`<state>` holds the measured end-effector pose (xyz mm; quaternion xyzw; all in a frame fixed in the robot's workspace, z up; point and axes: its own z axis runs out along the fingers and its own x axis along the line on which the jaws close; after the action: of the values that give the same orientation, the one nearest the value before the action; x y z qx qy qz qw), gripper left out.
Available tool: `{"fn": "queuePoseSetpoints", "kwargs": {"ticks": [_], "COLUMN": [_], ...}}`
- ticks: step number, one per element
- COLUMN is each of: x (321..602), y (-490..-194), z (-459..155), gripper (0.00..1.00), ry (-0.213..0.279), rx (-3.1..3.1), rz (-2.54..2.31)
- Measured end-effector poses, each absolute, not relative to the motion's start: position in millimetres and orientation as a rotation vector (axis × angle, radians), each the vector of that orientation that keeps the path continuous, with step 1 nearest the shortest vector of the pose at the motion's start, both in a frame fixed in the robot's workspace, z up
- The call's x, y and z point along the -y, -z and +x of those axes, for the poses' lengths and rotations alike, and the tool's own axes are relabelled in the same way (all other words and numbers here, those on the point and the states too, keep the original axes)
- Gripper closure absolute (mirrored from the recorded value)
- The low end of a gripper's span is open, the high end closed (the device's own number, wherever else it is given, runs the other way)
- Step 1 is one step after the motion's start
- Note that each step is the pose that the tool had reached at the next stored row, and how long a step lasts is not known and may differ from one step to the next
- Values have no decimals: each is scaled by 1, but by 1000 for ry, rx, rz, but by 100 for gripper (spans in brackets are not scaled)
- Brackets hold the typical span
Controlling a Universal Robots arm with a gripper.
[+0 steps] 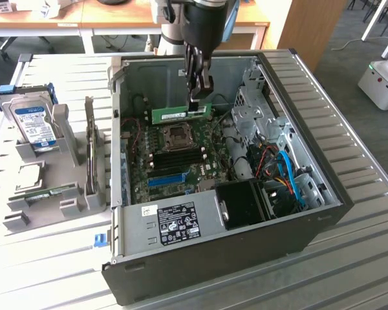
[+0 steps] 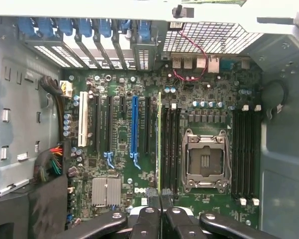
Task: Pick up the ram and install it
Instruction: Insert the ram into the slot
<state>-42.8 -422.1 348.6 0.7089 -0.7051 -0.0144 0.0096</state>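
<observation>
The ram [image 1: 171, 115] is a thin green stick with a white label. It hangs level above the motherboard [image 1: 181, 158] inside the open computer case [image 1: 297, 226]. My gripper [image 1: 195, 105] comes down from above and is shut on the ram near its end towards the exterior view's right. In the wrist view the ram [image 2: 160, 134] shows edge-on as a thin green line running out from my gripper [image 2: 161, 211]. It lies beside a bank of black memory slots [image 2: 172, 149] next to the CPU socket [image 2: 205, 162]. I cannot tell whether it touches a slot.
A second bank of black slots [image 2: 244, 149] lies beyond the socket, and a blue slot [image 2: 134, 129] sits on the other side. At the exterior view's left, grey holders carry a hard drive [image 1: 33, 123] and another green board [image 1: 50, 193]. Cables [image 1: 288, 181] and drive cages crowd the case's right.
</observation>
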Motion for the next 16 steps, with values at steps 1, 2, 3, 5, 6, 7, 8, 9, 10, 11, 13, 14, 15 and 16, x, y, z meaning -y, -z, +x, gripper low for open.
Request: {"fn": "queuePoseSetpoints", "kwargs": {"ticks": [1, 2, 3, 5, 6, 7, 8, 9, 10, 11, 13, 14, 15, 16], "x": [422, 422, 422, 422, 422, 422, 422, 422, 422, 422, 422, 422, 422, 422], "y": [-347, -345, -343, -340, -338, -336, -334, -332, -330, -329, -325, -323, -321, -319], "z": [-43, -43, -43, -43, -43, -43, -43, -43, -43, -43, -43, -43, -43, -43], "gripper": [88, 88, 88, 88, 88, 88, 88, 88, 88, 88, 88, 88, 88, 88], "ry": [45, 45, 45, 45, 45, 45, 45, 45, 45, 45, 45, 45, 45, 45], "rx": [2202, 2202, 2202, 2202, 2202, 2202, 2202, 2202, 2202, 2202, 2202, 2202, 2202, 2202], "rz": [2214, 2213, 2214, 2214, 2214, 2214, 2214, 2214, 2214, 2214, 2214, 2214, 2214, 2214]}}
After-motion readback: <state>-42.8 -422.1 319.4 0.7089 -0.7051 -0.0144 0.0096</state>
